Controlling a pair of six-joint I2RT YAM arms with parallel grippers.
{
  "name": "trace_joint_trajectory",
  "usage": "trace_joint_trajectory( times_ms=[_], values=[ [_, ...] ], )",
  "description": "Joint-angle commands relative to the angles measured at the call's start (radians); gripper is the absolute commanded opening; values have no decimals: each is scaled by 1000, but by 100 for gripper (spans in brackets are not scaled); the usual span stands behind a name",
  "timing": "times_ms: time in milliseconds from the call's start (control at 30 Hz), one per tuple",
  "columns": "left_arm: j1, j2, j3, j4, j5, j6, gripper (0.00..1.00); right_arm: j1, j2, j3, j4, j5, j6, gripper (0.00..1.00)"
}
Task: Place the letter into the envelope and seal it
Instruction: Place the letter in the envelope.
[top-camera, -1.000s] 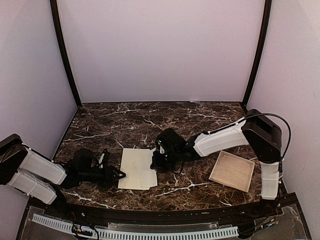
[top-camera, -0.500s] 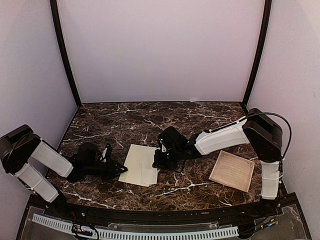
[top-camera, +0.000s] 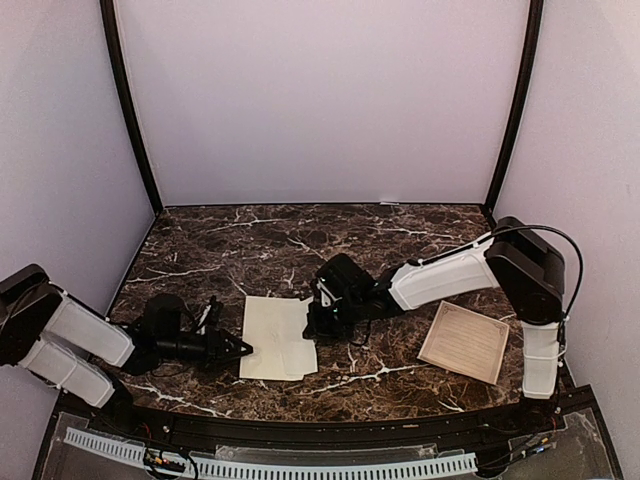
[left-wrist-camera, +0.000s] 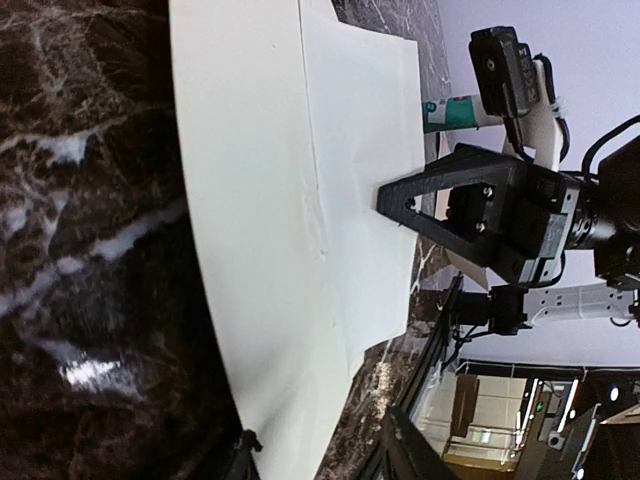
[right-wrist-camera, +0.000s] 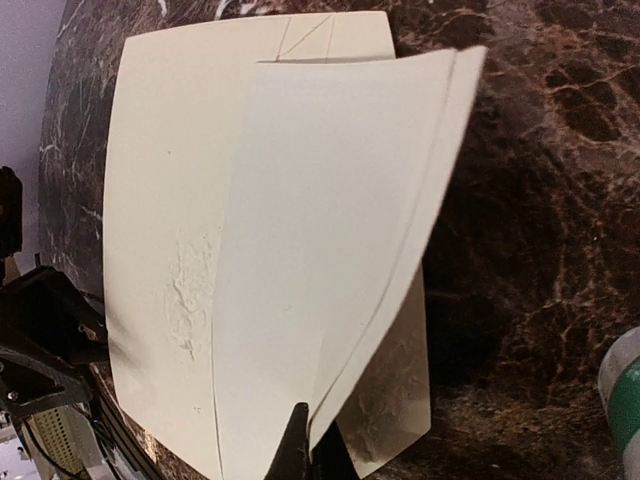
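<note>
On surface (top-camera: 250, 250), centre-left: envelope (top-camera: 278, 338), flat; right end effector (right-wrist-camera: 305, 445) pinched shut on its raised upper layer; left end effector (top-camera: 240, 350) part-open, straddling its left edge, no grip evident. Step, likely: opening the pocket; letter (top-camera: 464, 342) lies at the envelope; next calls for inserting it while the pocket is held agape.

Dark marble table (top-camera: 250, 240), envelope (top-camera: 275, 338), rimmed tray (top-camera: 464, 342)

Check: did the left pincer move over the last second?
Yes. Half a second ago the left pincer sat farther from the near table edge; it has since dropped back toward that edge, roughly where it started, by the envelope.
</note>
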Motion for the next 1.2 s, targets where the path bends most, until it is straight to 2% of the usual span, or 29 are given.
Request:
trace_joint_trajectory(
  times_ms=[0, 100, 167, 233, 333, 467, 700, 900, 967, 1167],
  values=[
    [-4, -145, -16, -114, 43, 7, 47, 32, -2, -13, -38, -86, -69, 0],
    [-3, -227, -4, -282, -18, 39, 65, 49, -6, -20, -56, -98, -101, 0],
    [-2, -272, -7, -327, -63, 52, 74, 59, -7, -35, -53, -108, -113, 0],
    [-2, -298, 1, -372, -97, 62, 79, 66, -6, -49, -55, -108, -114, 0],
    [-2, -306, 40, -526, -190, 97, 84, 77, -13, -80, -53, -92, -102, 0],
    [-2, -330, 52, -541, -213, 97, 86, 79, -32, -114, -32, -85, -86, 0],
    [-2, -282, 8, -419, -160, 42, 86, 82, -36, -106, -30, -77, -85, 0],
    [-2, -244, 0, -333, -123, 26, 81, 83, -47, -104, -1, -83, -80, 0],
    [-2, -222, -2, -287, -107, 19, 77, 82, -44, -89, -9, -81, -80, 0],
    [-2, -173, -14, -190, -78, -9, 57, 82, -19, -62, -11, -87, -80, 0]
  ],
)
